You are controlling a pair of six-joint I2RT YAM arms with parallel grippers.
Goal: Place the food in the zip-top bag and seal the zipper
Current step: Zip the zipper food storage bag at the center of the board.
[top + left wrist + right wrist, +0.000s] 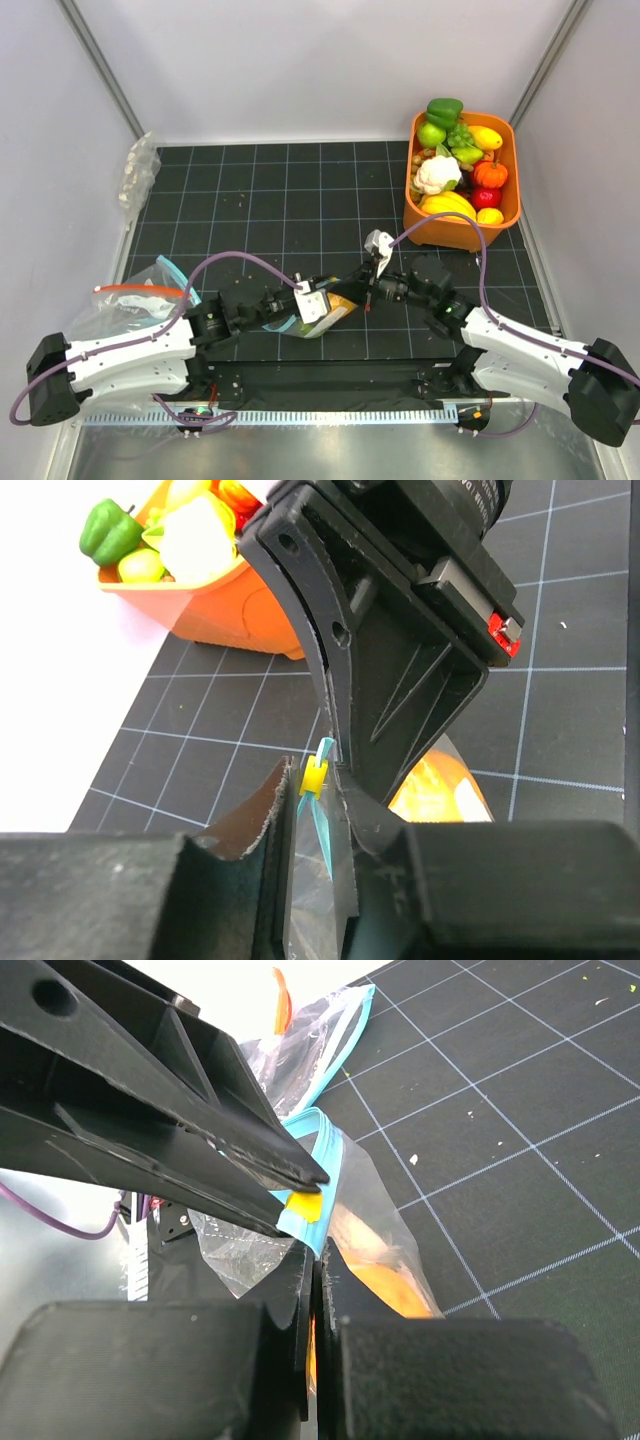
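Observation:
The zip-top bag (328,314) lies between both arms at the mat's front middle, with the oval orange-yellow food (341,306) inside it. My left gripper (312,303) is closing on the bag's mouth at the teal-blue zipper (326,825), with a yellow slider (314,777) at its fingertips. My right gripper (364,294) is shut on the bag's edge just below the zipper (327,1155), next to the orange-yellow food (385,1285). The two grippers almost touch. I cannot make out a lime-green food in the bag.
An orange basket (508,205) of toy fruit and vegetables stands at the back right. A clear bag with a red-orange strip (128,292) lies by the left arm. A clear bag with whitish pieces (138,175) lies at the back left.

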